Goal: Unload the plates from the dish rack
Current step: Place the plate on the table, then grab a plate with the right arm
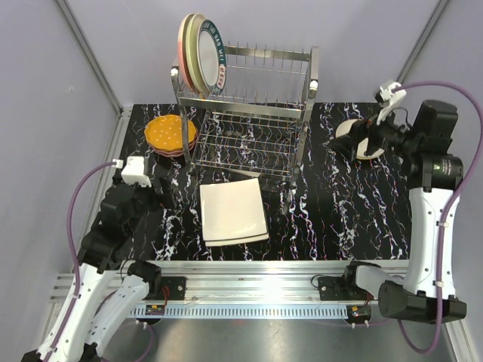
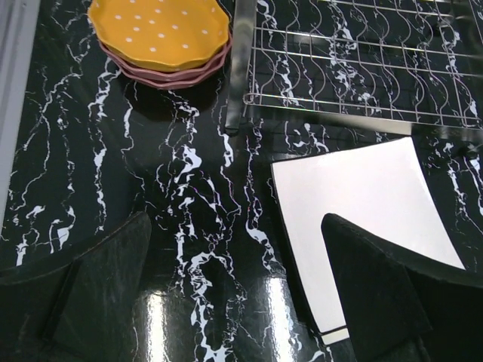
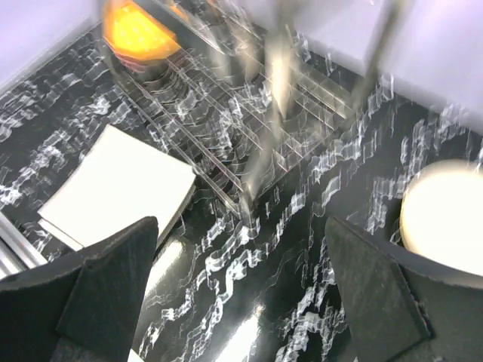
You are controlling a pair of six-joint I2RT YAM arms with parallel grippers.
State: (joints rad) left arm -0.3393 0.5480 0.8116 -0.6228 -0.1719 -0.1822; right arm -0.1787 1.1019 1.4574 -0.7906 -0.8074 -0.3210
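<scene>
Rack sits back-centre on the bench. Three plates are left in it, on edge at the left end of the top tier. The pegs hold them upright: pink-and-cream outermost, then cream, then the patterned-rim one.

Unloaded so far, all lying flat:
- orange plate on top of the pink plates, just left of the rack
- square plates, stacked in front of the rack
- round cream plate, off to the right, well clear of the rack

My read is like shapes get stacked together and the rack front stays reachable.

Left hand has its fingers spread wide and holds nothing. It is well above bare bench between the orange stack and the square stack, with its right finger overlapping the square plates in its own view. It isn't touching them.

Right hand is wide open and empty, well above the round cream plate. Its wrist view is blurred.

Roughly two thirds done. The top-tier three need a high reach.
</scene>
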